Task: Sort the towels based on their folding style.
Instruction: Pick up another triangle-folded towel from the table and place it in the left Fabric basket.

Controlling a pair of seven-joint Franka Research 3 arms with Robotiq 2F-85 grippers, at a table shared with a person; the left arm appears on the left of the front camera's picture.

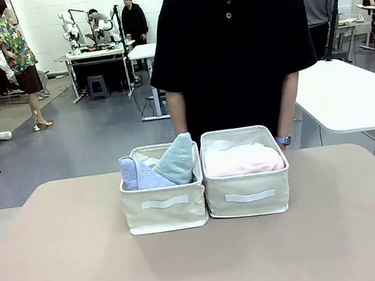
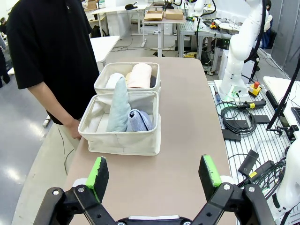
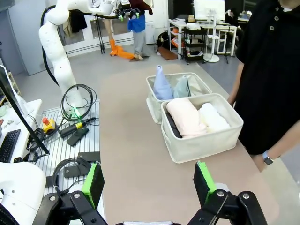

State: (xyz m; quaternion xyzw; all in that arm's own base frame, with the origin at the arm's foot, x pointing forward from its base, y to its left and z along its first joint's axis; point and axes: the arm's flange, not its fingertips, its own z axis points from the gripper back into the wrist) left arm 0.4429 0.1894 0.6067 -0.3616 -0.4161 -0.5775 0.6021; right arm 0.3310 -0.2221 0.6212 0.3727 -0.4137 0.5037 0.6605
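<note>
Two cream fabric bins stand side by side mid-table in the front view. The left bin holds two cone-folded towels: a lavender-blue one and a pale mint-green one. The right bin holds rolled towels, with a pink roll on top. In the right wrist view the pink roll lies beside a white roll, and a dark towel shows at the bin wall. My left gripper and right gripper both stand open and hold nothing, well back from the bins.
A person in a black shirt stands at the far edge behind the bins, hands down. The tan tabletop is bare around the bins. The other arm's base and cables stand beside the table.
</note>
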